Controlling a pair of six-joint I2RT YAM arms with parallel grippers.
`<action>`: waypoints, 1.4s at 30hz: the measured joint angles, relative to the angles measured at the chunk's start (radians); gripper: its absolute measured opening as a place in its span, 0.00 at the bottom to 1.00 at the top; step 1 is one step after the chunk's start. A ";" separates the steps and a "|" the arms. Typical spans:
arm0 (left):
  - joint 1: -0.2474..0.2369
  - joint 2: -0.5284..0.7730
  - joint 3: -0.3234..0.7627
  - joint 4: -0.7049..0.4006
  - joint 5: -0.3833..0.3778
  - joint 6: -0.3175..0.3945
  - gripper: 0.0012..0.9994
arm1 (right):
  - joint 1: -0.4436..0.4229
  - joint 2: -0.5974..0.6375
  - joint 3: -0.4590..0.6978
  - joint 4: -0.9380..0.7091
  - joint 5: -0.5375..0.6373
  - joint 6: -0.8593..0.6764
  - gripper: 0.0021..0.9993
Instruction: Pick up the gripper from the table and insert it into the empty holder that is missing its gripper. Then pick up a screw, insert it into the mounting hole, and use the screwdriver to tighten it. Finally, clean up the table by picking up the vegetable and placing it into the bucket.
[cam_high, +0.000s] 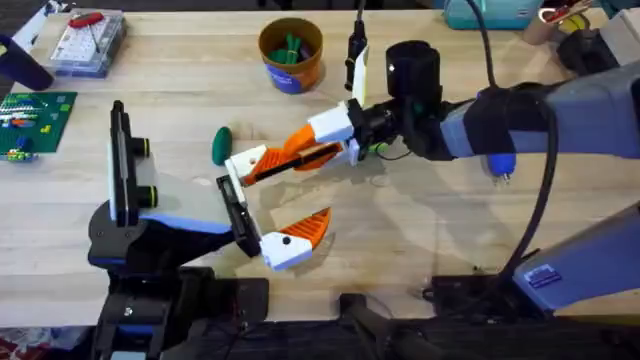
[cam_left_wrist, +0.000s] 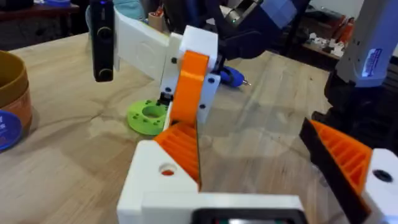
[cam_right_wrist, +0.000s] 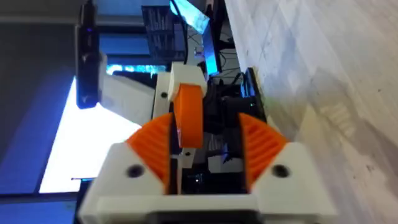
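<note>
**Containers**
- The bucket (cam_high: 290, 55) stands upright at the far middle of the table. It has an orange-brown rim and a blue label on its wall. Green pieces lie inside it; what they are cannot be told. In the left wrist view the bucket (cam_left_wrist: 12, 93) is at the edge, with part of the blue label showing.
- A clear box (cam_high: 90, 45) sits at the far left corner, with a red-handled item on its lid. Its contents are too small to make out.
- A green board (cam_high: 35, 120) lies flat near the box, toward the left edge.

**Writing**
- The bucket label cannot be read.
- A blue sticker (cam_left_wrist: 371, 62) on the right arm carries white print, also illegible.

**Task parts**
- The right gripper (cam_high: 335, 143) is clamped on the gripper (cam_high: 262, 163). Its orange pads (cam_right_wrist: 155, 146) press on the piece's orange wedge from both sides.
- The piece's white base is at the far end of the holder (cam_high: 235, 215). Whether it is fully seated cannot be told.
- In the left wrist view the gripper (cam_left_wrist: 177, 155) sits at the holder's end, its ribbed face turned inward.
- The left gripper (cam_high: 262, 205) is spread wide with nothing between its fingers. Its mounted finger (cam_high: 295, 240) sits at the near end of the holder.
- The vegetable (cam_high: 221, 145) lies on the table just beside the held piece, on the bucket side, well apart from the bucket.
- The screwdriver (cam_high: 500, 165), with a blue handle, lies under the right arm.
- A green ring (cam_left_wrist: 149, 117) lies flat on the table beyond the held piece.
</note>
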 joint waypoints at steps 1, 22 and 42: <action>0.000 0.000 0.000 0.000 0.000 0.000 0.99 | 0.000 0.000 0.000 0.000 0.000 0.001 0.43; 0.000 0.000 0.000 -0.003 0.010 -0.023 0.99 | -0.001 -0.008 0.003 0.010 -0.021 0.010 0.01; 0.003 0.000 0.000 0.002 -0.014 -0.014 0.99 | 0.017 -0.006 0.009 0.095 0.011 0.111 0.00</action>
